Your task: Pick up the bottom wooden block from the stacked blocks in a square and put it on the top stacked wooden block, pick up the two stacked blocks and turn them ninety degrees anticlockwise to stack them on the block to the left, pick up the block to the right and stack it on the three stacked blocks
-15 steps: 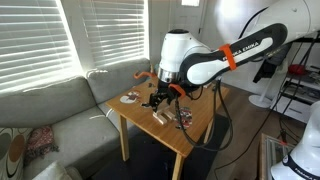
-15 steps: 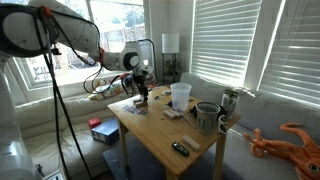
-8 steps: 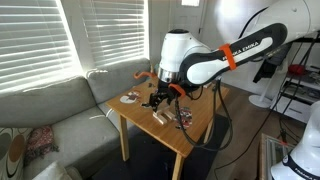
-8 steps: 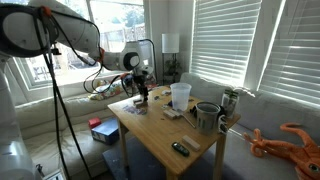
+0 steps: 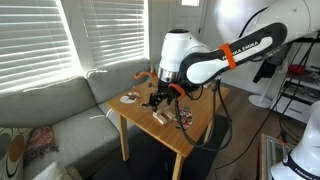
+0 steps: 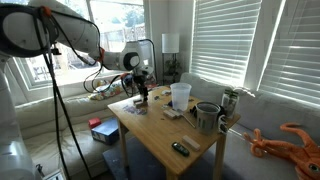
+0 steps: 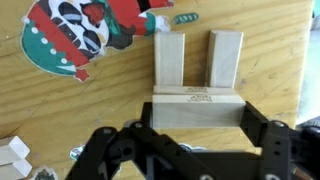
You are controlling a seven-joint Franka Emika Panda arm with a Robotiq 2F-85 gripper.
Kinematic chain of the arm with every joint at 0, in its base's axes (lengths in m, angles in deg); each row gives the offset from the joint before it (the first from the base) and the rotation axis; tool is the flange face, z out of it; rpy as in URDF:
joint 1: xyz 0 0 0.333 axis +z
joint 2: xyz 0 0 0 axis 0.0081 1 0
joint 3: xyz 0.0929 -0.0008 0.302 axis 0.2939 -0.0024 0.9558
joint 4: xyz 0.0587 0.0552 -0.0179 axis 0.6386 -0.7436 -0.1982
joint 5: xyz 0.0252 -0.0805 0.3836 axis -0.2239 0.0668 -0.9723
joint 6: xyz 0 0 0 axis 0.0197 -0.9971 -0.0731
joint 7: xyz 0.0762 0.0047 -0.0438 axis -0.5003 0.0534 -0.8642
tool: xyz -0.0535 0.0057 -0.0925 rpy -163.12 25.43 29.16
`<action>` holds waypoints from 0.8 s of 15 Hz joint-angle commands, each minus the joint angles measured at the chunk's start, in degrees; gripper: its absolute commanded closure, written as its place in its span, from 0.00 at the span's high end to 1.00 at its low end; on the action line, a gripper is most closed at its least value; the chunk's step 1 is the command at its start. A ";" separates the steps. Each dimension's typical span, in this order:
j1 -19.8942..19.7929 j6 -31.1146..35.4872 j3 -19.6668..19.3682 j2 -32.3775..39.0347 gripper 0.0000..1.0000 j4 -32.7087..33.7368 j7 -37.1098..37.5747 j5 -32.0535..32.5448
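In the wrist view my gripper has its two black fingers against the ends of a pale wooden block that lies crosswise. The edge of a second flat block shows just behind it. Two more pale blocks lie side by side beyond, pointing away. In both exterior views the gripper hangs low over the wooden table near one corner. The blocks are small but visible there.
A Christmas-figure mat lies beside the blocks. Small white pieces sit at the wrist view's edge. On the table stand a clear cup, a dark mug and a black gadget. A couch stands beside the table.
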 commanded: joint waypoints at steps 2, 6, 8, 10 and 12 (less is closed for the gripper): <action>0.69 0.43 -0.67 0.55 0.60 0.52 -0.39 -1.27; 0.66 0.20 -0.64 0.60 0.96 0.61 -0.67 -1.49; 0.68 0.18 -0.66 0.68 1.00 0.61 -0.56 -1.38; 0.71 0.11 -0.67 0.88 1.00 0.68 -0.51 -1.41; 0.77 0.02 -0.67 1.05 1.00 0.74 -0.37 -1.29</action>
